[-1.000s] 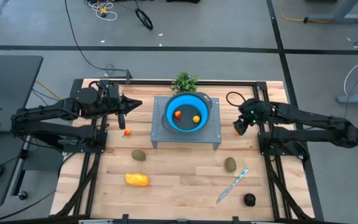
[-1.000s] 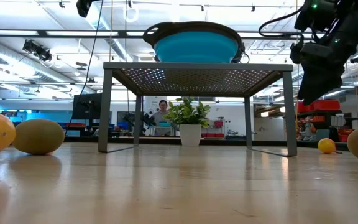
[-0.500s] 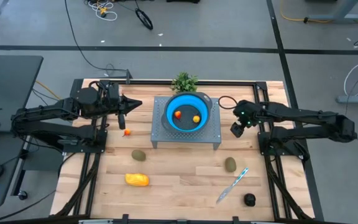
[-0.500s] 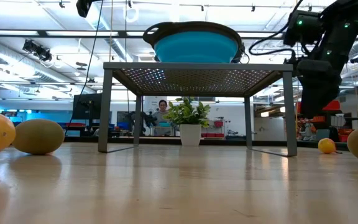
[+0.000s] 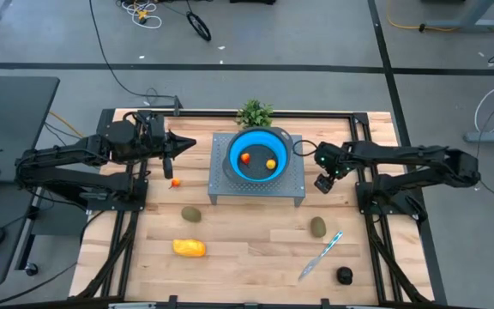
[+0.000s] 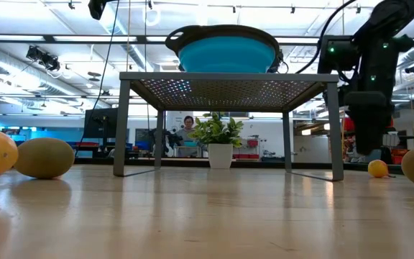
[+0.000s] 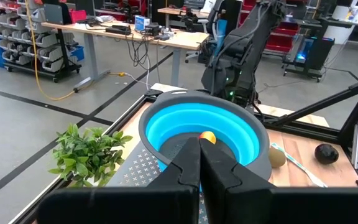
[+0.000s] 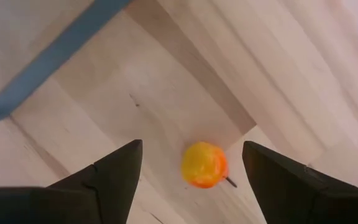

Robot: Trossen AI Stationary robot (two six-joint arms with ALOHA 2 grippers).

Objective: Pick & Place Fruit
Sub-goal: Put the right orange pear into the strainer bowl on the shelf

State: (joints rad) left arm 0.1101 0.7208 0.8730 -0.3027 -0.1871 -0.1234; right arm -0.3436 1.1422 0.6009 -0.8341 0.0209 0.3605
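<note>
Target fruit: we see a small round orange fruit lying on the pale wooden tabletop, just off the right edge of the perforated metal stand; in the low view it shows as a small orange ball beyond the stand's right leg.
Right gripper: above that fruit, fingers spread wide, one each side of it, nothing clamped; in the high view it sits just beside the stand.
Fruit in bowl: two small round pieces, one red-orange and one yellow, inside the blue round bowl with grey rim on top of the stand.
Fruit on table: small orange piece left of the stand; olive-brown oval near it; yellow-orange oblong nearer the front; second olive-brown oval on the right; near-black round one at the front right.
Left gripper: we see it waiting left of the stand, fingers pressed together, holding nothing.
Other: silver knife with light-blue handle between the right oval and the black fruit; green leafy plant sprig behind the bowl.
</note>
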